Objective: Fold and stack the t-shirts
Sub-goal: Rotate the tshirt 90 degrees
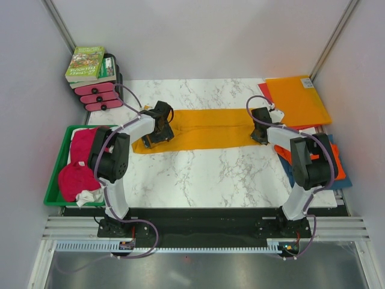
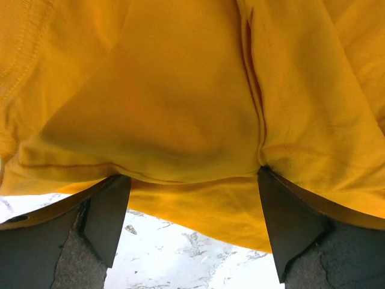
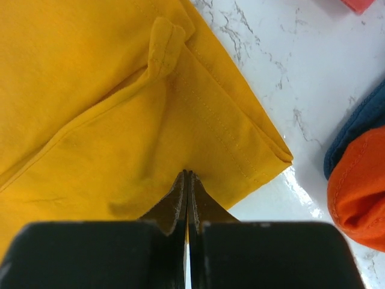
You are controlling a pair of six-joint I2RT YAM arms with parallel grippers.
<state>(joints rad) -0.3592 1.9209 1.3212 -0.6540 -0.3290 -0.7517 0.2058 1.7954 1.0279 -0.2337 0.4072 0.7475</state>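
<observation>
A golden-orange t-shirt lies folded into a long band across the marble table. My left gripper hangs over its left end. In the left wrist view this gripper is open, its fingers straddling the cloth without pinching it. My right gripper is at the band's right end. In the right wrist view it is shut on the shirt's near edge, by the hemmed corner. Red-orange and blue shirts lie at the right. Magenta-pink shirts fill a tray.
The green tray sits at the left edge. Books rest on pink blocks at the back left. A stiff orange sheet lies over a red one at the back right. Walls enclose three sides.
</observation>
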